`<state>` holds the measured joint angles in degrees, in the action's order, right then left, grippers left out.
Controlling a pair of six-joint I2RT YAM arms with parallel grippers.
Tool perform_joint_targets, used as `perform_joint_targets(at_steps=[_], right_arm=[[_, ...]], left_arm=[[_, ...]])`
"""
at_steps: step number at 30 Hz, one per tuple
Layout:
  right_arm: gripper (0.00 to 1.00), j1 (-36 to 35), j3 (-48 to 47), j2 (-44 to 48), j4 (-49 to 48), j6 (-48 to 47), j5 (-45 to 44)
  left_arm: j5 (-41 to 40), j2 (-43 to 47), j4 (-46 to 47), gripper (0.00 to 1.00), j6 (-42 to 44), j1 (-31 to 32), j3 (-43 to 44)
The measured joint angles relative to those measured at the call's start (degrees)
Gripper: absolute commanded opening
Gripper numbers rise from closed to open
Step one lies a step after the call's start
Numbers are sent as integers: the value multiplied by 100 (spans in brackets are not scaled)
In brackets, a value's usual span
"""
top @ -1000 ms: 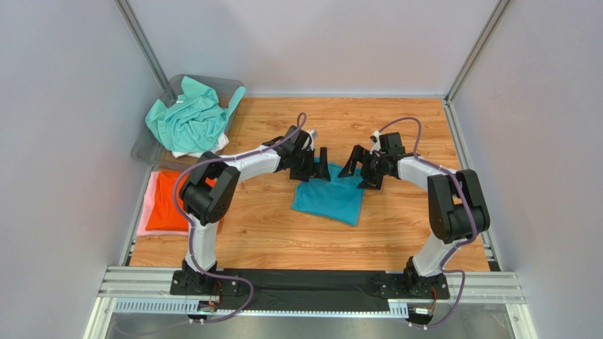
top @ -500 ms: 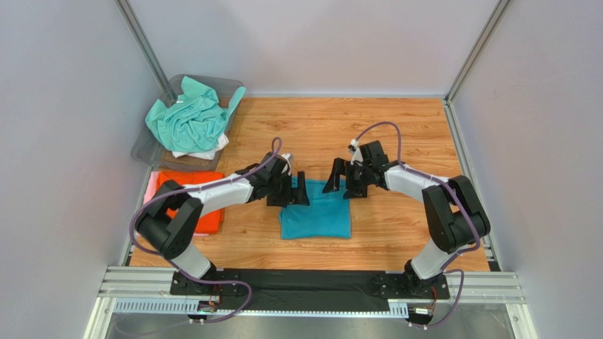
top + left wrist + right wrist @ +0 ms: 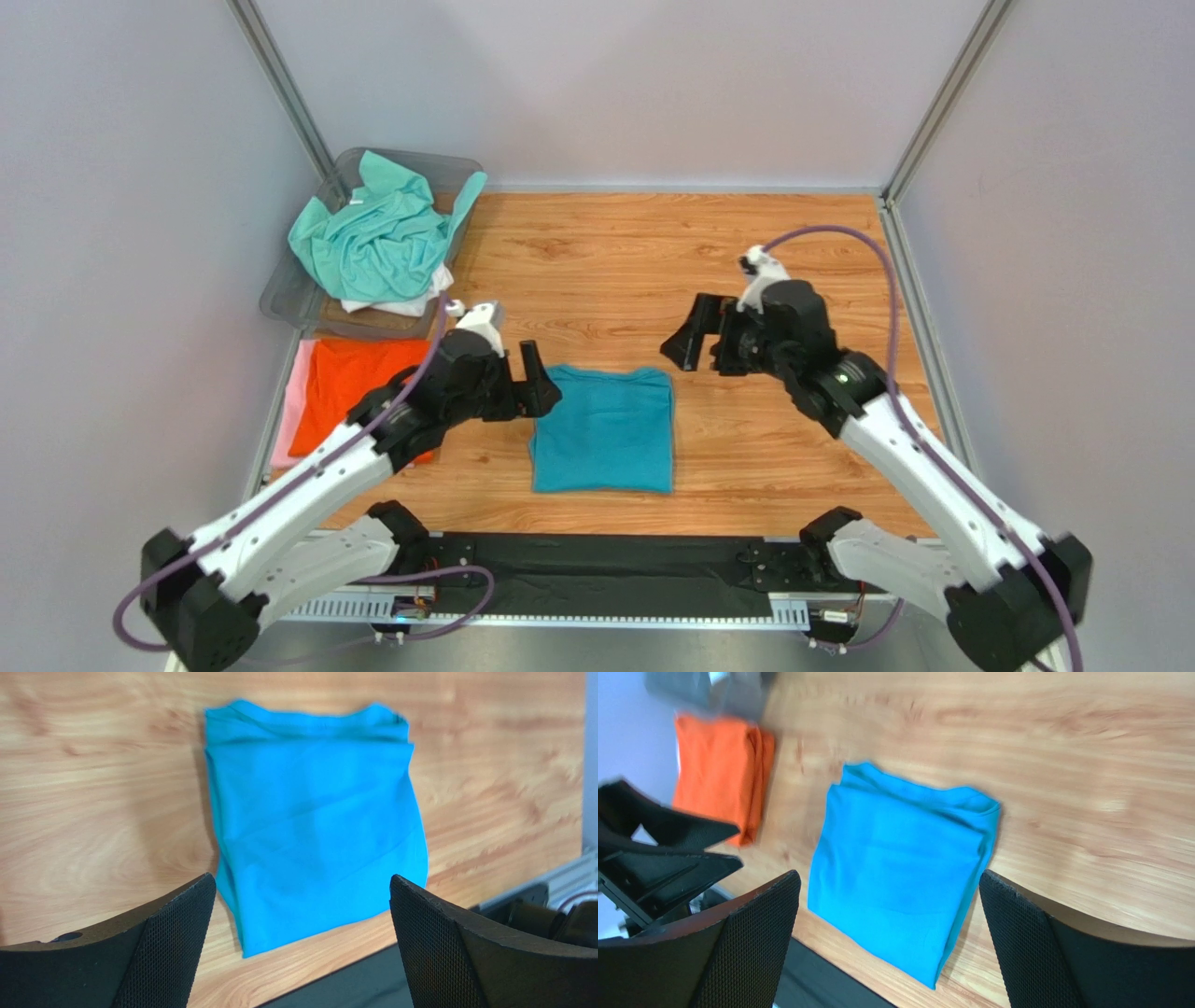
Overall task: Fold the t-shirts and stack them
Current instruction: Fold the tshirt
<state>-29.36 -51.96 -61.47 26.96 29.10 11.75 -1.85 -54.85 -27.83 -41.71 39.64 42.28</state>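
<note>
**On the wooden table: teal shirt folded, stacking judged next**

**Top external view.** Near the front of the wood-grain table (image 3: 786, 252) lies the teal-blue cloth t-shirt (image 3: 603, 430), folded to a neat rectangle with its collar edge away from the arm bases. The left gripper (image 3: 516, 385) stands just beside the shirt's far left corner. The right gripper (image 3: 706, 340) is near the far right corner, apart from the cloth. Both have their jaws spread wide and hold nothing. To the left, a folded orange t-shirt (image 3: 358, 378) rests on a pale pink t-shirt (image 3: 288, 420). Behind them, a crumpled mint-green t-shirt (image 3: 372, 238) and a white t-shirt (image 3: 407, 301) sit in the clear grey plastic bin (image 3: 421, 157). Folding of the teal shirt looks complete, so the step in hand is judged to be its transfer onto the orange pile. That move calls for pinching every layer along one edge, so the fold does not open in carriage.

**Left wrist view.** The teal shirt is framed between the wide-set fingers, and neither finger touches it. Stepped layers at the collar edge and a diagonal crease show here but are not legible from above.

**Right wrist view.** The teal shirt and the orange pile appear together, a strip of bare wood between them, with the left gripper at the frame's left. The orange shirt's layered side edge is visible only here. The bin is a blur in the upper corner.
</note>
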Motion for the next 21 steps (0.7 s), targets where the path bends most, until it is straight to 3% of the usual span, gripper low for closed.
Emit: perform_joint_targets(at_steps=[4, 8, 14, 21], right_arm=[[100, 4, 94, 1333, 308, 317, -1193], [100, 20, 581, 2422, 597, 570, -2170], [100, 26, 1322, 3274, 968, 577, -2903], [100, 26, 1462, 3134, 1075, 378, -3018]], left_arm=[[-623, 1318, -275, 100, -153, 0, -378], [-951, 1856, -433, 100, -291, 0, -745], [-1047, 979, -531, 100, -557, 0, -975], [-800, -544, 120, 100, -623, 0, -975]])
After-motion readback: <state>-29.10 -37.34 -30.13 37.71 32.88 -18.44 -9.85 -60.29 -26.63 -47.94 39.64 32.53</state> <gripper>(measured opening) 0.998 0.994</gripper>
